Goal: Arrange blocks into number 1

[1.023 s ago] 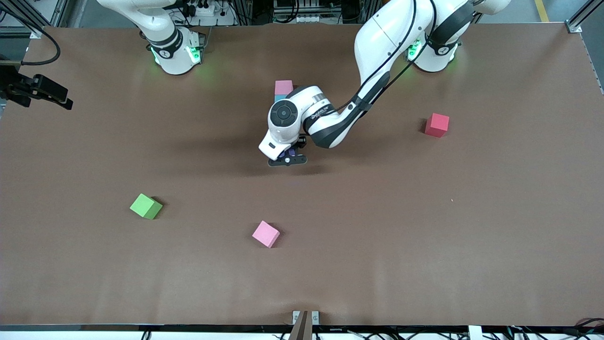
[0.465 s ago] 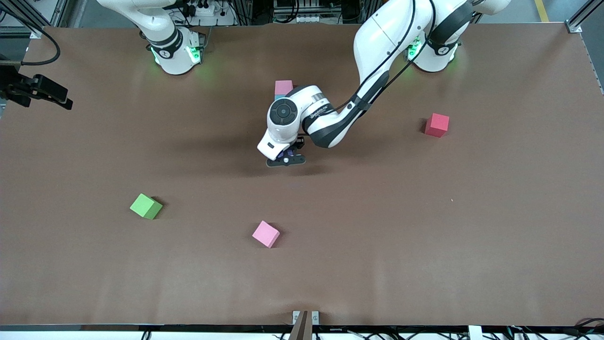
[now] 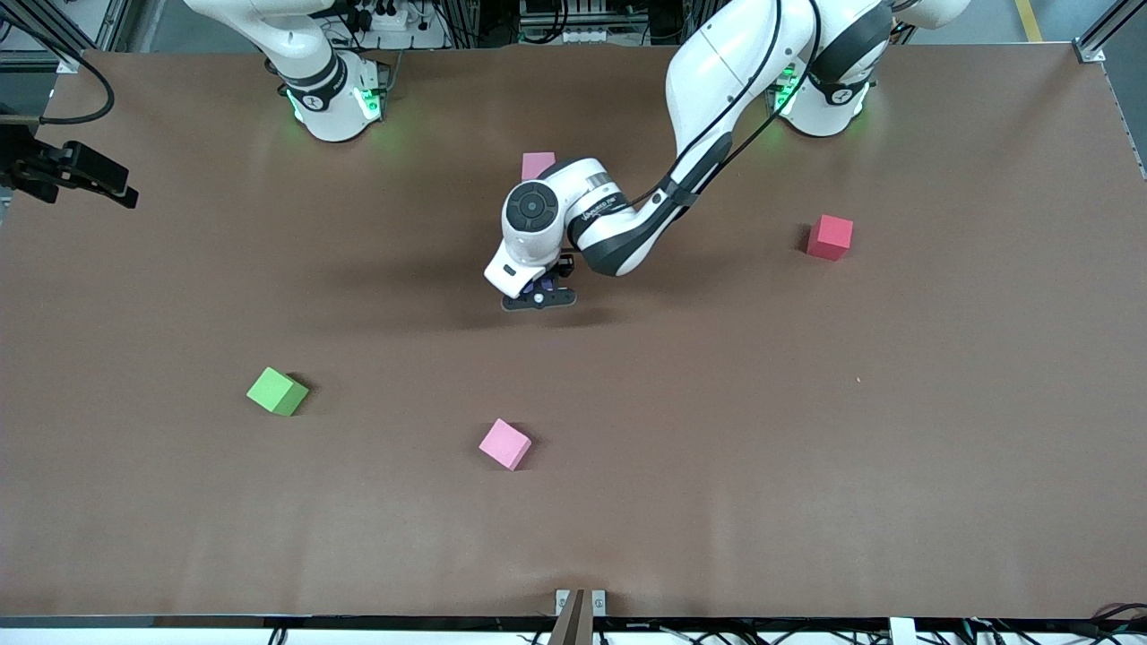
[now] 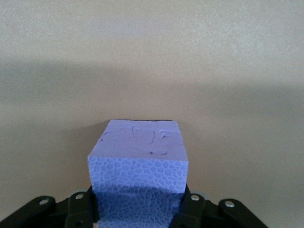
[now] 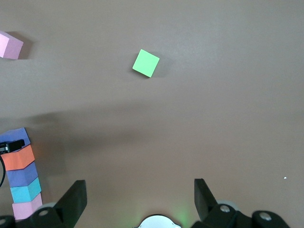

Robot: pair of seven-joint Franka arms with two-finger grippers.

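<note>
My left gripper (image 3: 538, 300) is shut on a purple block (image 4: 137, 149), low over the middle of the table. In the right wrist view that purple block (image 5: 14, 137) sits at the end of a straight row, beside an orange block (image 5: 20, 157). The row runs on through a second purple block (image 5: 23, 174) and a light blue block (image 5: 26, 190) to a pink block (image 5: 26, 209). The left arm hides most of the row in the front view, where only the pink block (image 3: 538, 164) shows. My right gripper (image 5: 138, 187) hangs open and empty, high to one side of its own base.
A loose pink cube (image 3: 504, 443) lies nearer to the front camera than the row. A green cube (image 3: 277, 391) lies toward the right arm's end. A crimson red cube (image 3: 830, 237) lies toward the left arm's end. The brown table (image 3: 806, 448) spreads wide around them.
My left gripper has carried the purple block a little way toward the row, away from the front camera. The right arm and the loose cubes have not moved.
</note>
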